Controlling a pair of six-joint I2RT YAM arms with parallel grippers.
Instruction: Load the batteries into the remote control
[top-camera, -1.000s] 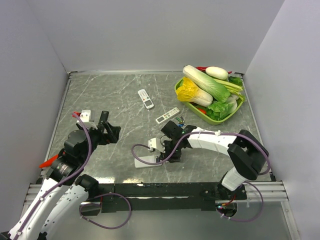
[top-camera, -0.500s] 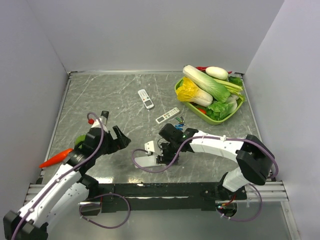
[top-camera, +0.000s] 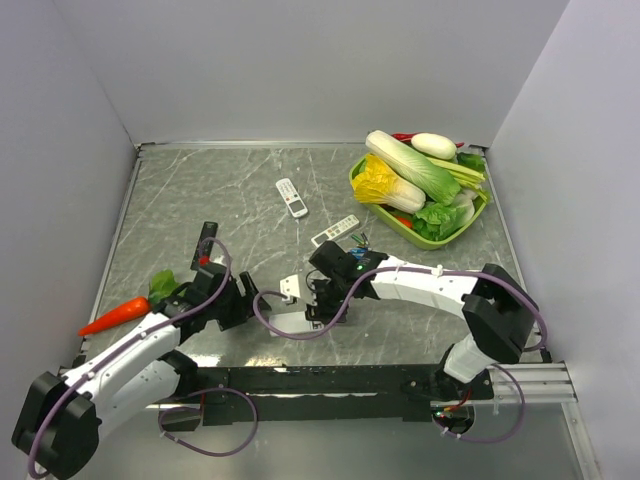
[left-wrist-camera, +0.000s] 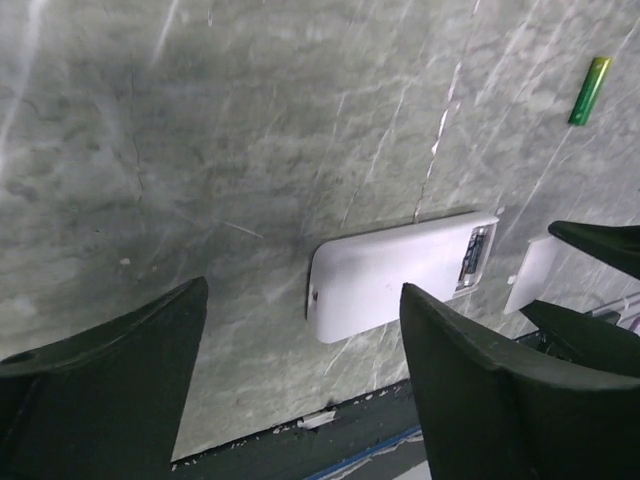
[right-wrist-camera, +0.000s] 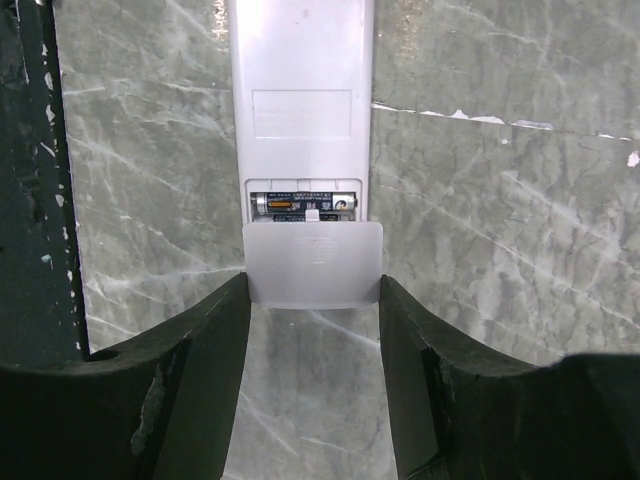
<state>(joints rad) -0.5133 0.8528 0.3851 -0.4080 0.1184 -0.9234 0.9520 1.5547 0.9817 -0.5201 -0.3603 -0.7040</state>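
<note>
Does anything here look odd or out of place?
Yes. A carrot lies loose on the left of the table, far from the vegetable basket. The white remote lies face down with its battery cover off, pinched in the right gripper.

Both arms share one build: smooth white shells over the long links, broken up by chunky matte-black joint housings. On the left arm (top-camera: 130, 352) a purple cable (top-camera: 257, 420) runs along the links and hangs in a slack loop by the near base. The right arm (top-camera: 420, 284) carries a matching purple cable (top-camera: 285, 337) that sags clear of its far link. The left gripper (left-wrist-camera: 300, 295) has broad, matte-black fingers (left-wrist-camera: 110, 380) that taper to blunt wedges with gently curved inner faces. The right gripper (right-wrist-camera: 312, 290) has fingers (right-wrist-camera: 180, 400) of the same black shape, their surfaces marked by pale scuffs and small nicks.
</note>
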